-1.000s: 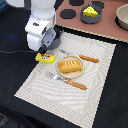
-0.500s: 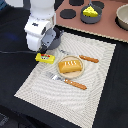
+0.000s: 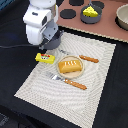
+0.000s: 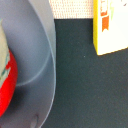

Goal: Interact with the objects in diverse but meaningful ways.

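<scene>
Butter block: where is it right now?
In the exterior view the butter block lies on the placemat toward the exterior view's left, just below the arm and left of the plate holding the bread loaf.

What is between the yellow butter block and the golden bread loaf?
Nothing but bare striped placemat. In the exterior view, the yellow butter block lies apart from the golden bread loaf on its plate.

Striped placemat [image 3: 95, 75] on the dark table [image 3: 15, 22], wooden-handled fork [image 3: 70, 82] and knife [image 3: 86, 58] flanking a pale plate [image 3: 80, 72], brown stovetop board [image 3: 107, 27] behind.
</scene>
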